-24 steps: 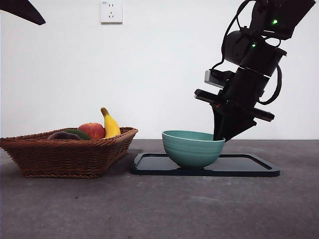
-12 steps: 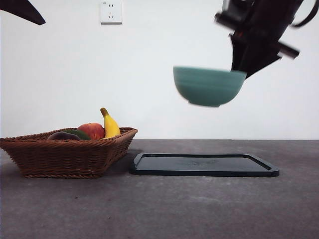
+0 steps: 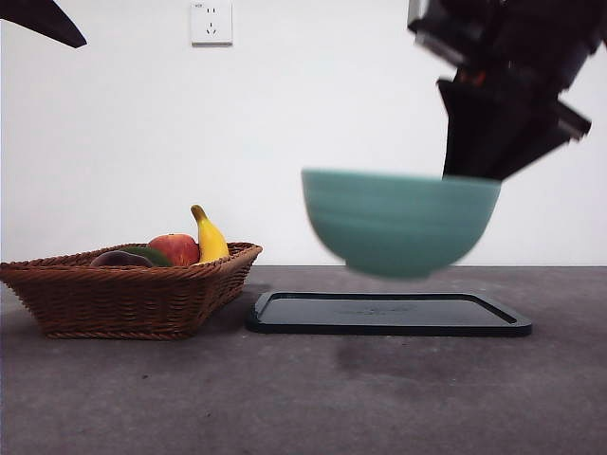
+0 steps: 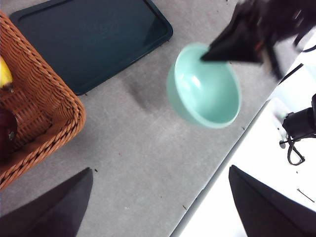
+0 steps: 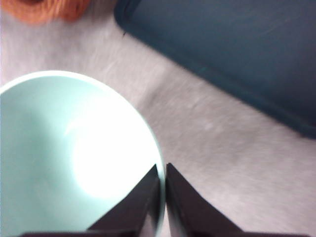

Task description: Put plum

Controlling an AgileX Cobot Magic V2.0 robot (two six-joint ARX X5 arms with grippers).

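Pinching the rim of the teal bowl (image 3: 398, 223) between my right gripper's (image 5: 162, 190) jaws, I hold it in the air above and in front of the dark tray (image 3: 389, 313). My left gripper (image 4: 160, 207) hangs with jaws spread wide. Left of the tray, the plum (image 3: 120, 258), dark maroon and smooth, lies in the wicker basket (image 3: 123, 299) beside the red apple (image 3: 174, 248) and banana (image 3: 210, 237).

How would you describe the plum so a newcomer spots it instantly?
Find the wicker basket on the table, left of the black tray. The plum lies at its left, beside the green fruit and red apple: it is the dark maroon one.
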